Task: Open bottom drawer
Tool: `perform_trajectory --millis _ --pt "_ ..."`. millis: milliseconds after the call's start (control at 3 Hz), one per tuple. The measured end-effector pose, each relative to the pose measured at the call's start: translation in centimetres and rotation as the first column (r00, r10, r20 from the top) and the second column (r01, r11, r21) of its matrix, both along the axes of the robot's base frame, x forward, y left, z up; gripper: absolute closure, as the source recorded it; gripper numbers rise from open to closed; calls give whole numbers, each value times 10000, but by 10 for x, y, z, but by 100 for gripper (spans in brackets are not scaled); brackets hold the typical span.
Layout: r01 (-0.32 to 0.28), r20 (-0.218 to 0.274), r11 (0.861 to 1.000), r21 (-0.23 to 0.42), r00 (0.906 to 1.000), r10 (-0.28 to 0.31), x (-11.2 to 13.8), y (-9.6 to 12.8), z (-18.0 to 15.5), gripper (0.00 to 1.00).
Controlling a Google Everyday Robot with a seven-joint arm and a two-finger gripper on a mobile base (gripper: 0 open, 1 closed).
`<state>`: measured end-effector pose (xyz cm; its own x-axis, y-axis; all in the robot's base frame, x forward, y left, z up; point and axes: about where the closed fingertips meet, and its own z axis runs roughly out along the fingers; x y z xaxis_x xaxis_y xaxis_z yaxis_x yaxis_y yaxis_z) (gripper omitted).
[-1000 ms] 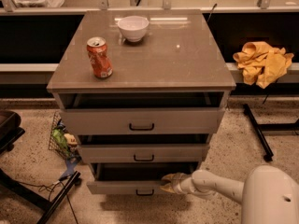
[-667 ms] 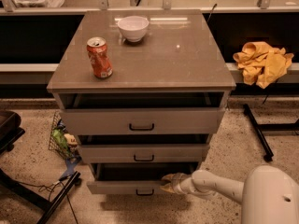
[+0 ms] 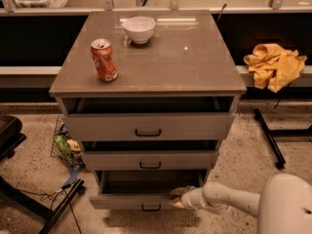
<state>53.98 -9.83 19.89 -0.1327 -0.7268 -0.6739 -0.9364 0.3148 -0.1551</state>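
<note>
The bottom drawer [image 3: 122,202], standing partly drawn out with its grey inside shown, is judged rigid and hard, sliding on runners and not fragile. It is best taken by the small black handle [image 3: 151,207], just below and beside the tool [image 3: 178,197], or by the top edge of its front. The tool is set against that edge, towards its right end; whether it is open or closed cannot be told
</note>
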Motion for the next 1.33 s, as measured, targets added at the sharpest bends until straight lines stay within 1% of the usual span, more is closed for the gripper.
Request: perform_trajectory --millis 333,667,1000,1333 --pt "101 -401 9999 -110 9991 -105 -20 -7 8 100" --pt "101 -403 9999 -110 9991 -105 -20 -7 8 100" --pt "55 -1064 9998 -167 9943 -72 -45 -11 17 100" --pt "-120 -2455 9995 -290 9694 45 -98 -17 36 100"
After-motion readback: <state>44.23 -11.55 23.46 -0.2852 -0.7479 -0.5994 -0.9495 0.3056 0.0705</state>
